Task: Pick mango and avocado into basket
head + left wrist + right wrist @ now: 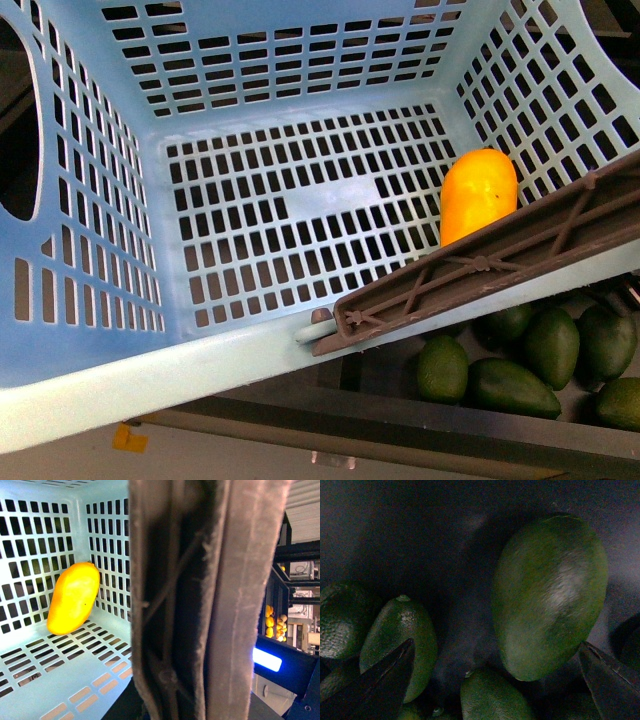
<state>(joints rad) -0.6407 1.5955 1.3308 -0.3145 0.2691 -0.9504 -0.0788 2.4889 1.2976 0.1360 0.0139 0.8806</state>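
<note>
The turquoise basket point(90, 390) fills most of the front view. The orange-yellow mango point(478, 195) leans in it against the right wall, and shows too in the left wrist view as the mango point(74, 597) on the slotted floor point(45, 680). My left gripper is shut on the basket's brown handle point(200, 600), which hides its fingers. In the dim right wrist view my right gripper point(495, 680) stands open just above a pile of avocados. A large avocado point(550, 595) lies between its fingertips point(380, 685), nearer the other one.
Several more avocados point(520, 360) lie on a dark shelf below the basket's right corner. Smaller avocados point(400, 640) crowd around the large one. A metal shelf edge point(400, 430) runs under the basket. Shelves with yellow fruit point(275, 622) stand far off.
</note>
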